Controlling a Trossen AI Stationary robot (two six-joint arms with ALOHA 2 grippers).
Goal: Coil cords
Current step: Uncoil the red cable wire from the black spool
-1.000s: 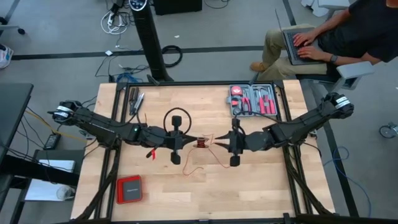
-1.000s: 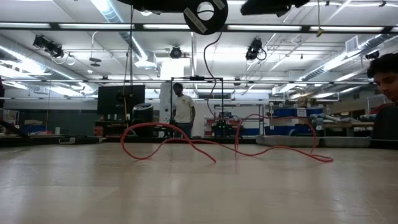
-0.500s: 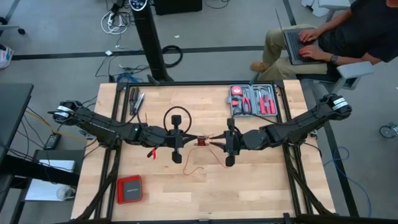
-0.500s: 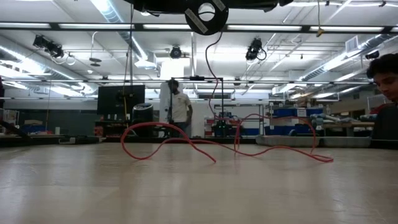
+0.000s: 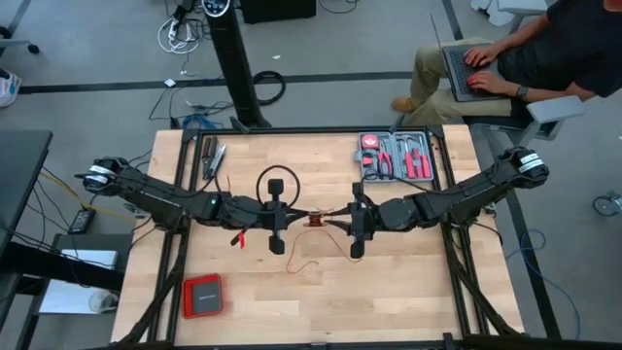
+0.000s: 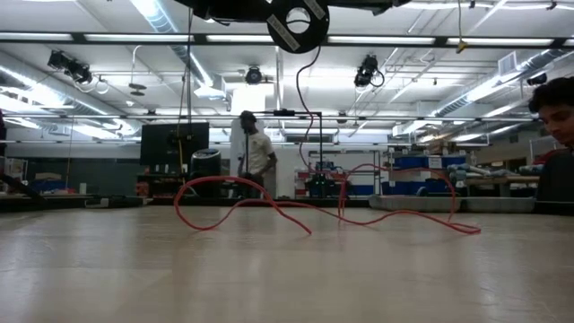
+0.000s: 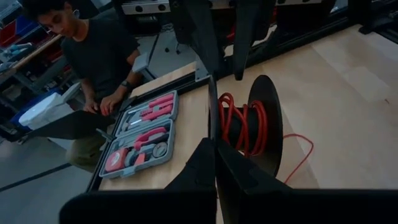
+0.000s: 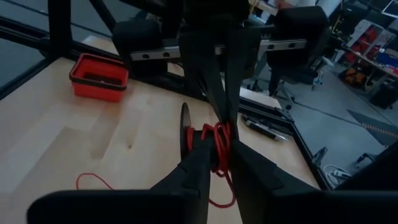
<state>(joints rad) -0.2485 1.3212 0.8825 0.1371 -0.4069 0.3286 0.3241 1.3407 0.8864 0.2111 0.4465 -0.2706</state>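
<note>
left gripper (image 5: 300, 217): clamped on the spool (image 5: 315, 223) rim
right gripper (image 5: 335, 223): narrow, cord (image 8: 216, 144) between its fingers

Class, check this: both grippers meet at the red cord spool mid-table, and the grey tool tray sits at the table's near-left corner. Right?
Not quite. The high view shows the tool tray at the far-right corner; the near-left corner holds a red box. The grippers do meet at the spool.

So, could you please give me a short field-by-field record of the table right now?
spool: small black spool, mid-table, held up between both grippers
cord: red cord partly wound on spool, the rest trailing loose over the table
left gripper: shut on a spool flange
right gripper: at the wound cord
tool tray: far right
red box: near left
</note>
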